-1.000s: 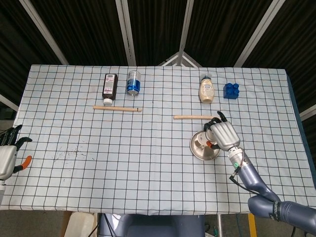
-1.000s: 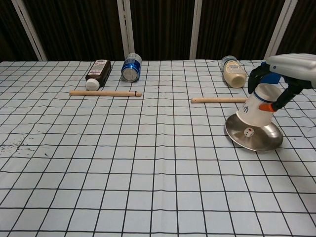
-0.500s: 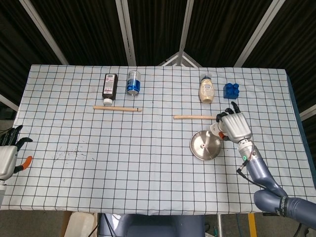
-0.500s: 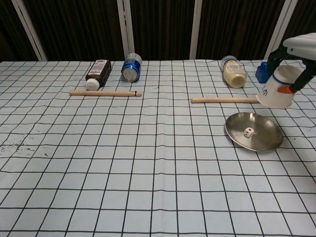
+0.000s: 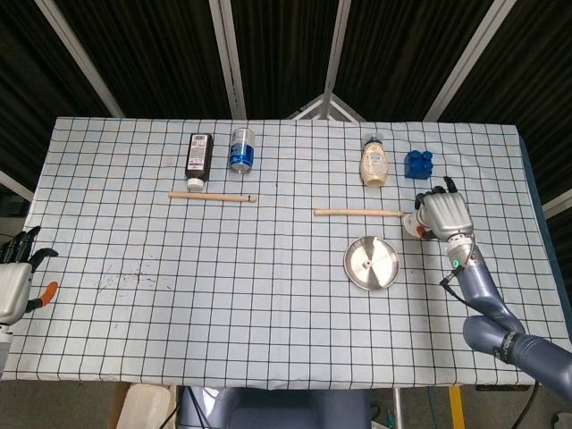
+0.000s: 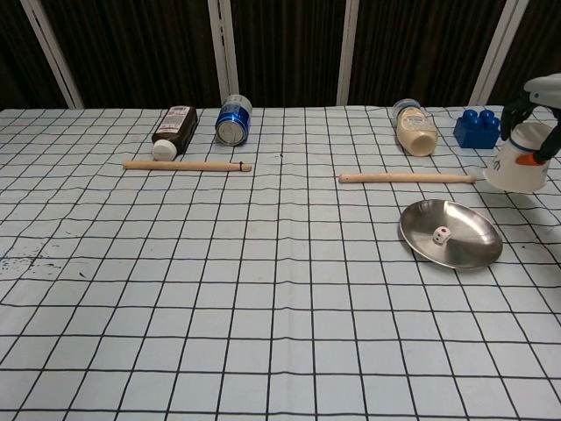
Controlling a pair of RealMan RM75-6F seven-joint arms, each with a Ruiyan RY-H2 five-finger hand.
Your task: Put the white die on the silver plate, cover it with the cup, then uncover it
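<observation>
The silver plate (image 6: 452,233) (image 5: 374,264) lies right of the table's middle with the white die (image 6: 443,234) (image 5: 369,261) uncovered on it. My right hand (image 6: 536,105) (image 5: 443,214) grips the white cup (image 6: 519,161) (image 5: 416,222) upside down, off to the right of the plate and behind it, apart from it. In the chest view I cannot tell whether the cup's rim touches the cloth. My left hand (image 5: 15,284) hangs at the table's left edge, fingers apart, holding nothing.
A wooden stick (image 6: 408,178) lies just behind the plate. A mayonnaise bottle (image 6: 415,129) and a blue brick (image 6: 478,128) are further back. At the back left lie a dark bottle (image 6: 173,130), a blue can (image 6: 233,121) and a second stick (image 6: 187,165).
My right hand has carried the cup away from the plate, right and back. The left hand has not moved.
</observation>
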